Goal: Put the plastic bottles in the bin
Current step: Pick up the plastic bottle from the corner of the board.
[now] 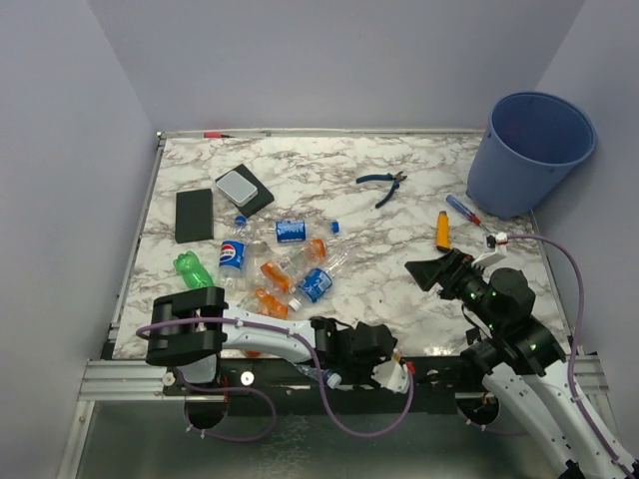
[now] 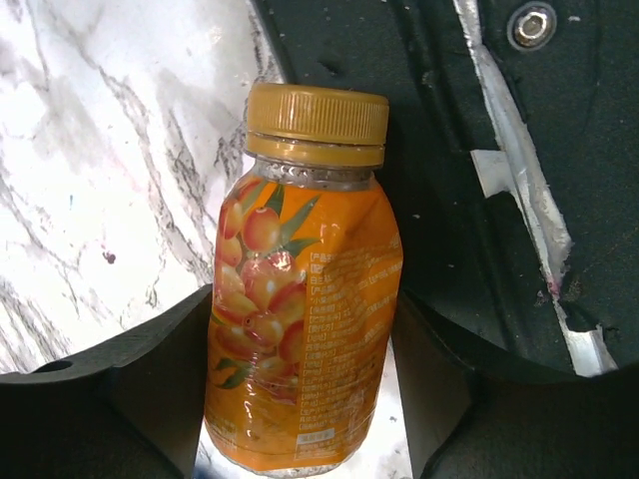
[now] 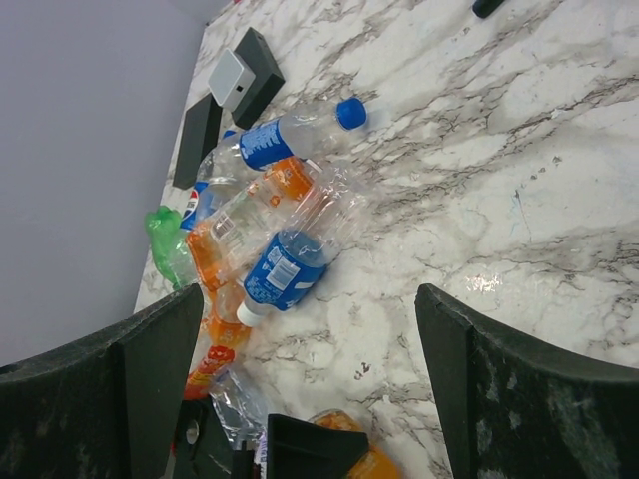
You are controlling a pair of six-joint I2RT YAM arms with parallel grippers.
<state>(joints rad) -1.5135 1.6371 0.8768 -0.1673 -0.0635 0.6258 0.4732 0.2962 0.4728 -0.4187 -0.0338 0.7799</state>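
A heap of plastic bottles (image 1: 280, 261) lies at the table's left middle: a green one (image 1: 190, 269), blue-labelled ones (image 1: 315, 284) and orange ones (image 1: 270, 299). The right wrist view shows them too (image 3: 290, 264). My left gripper (image 2: 300, 399) is at the near table edge (image 1: 377, 357), shut on an orange-labelled bottle with a yellow cap (image 2: 305, 319); this bottle also shows in the right wrist view (image 3: 374, 464). My right gripper (image 1: 429, 271) is open and empty above the table, right of the heap (image 3: 310, 339). The blue bin (image 1: 534, 150) stands at the far right corner.
A flat black slab (image 1: 194, 215) and a black box with a grey top (image 1: 243, 190) lie at the far left. Pliers (image 1: 381, 185), an orange-handled tool (image 1: 443, 232) and a blue-handled screwdriver (image 1: 461, 210) lie near the bin. A crumpled clear bottle (image 3: 235, 404) lies beside my left gripper.
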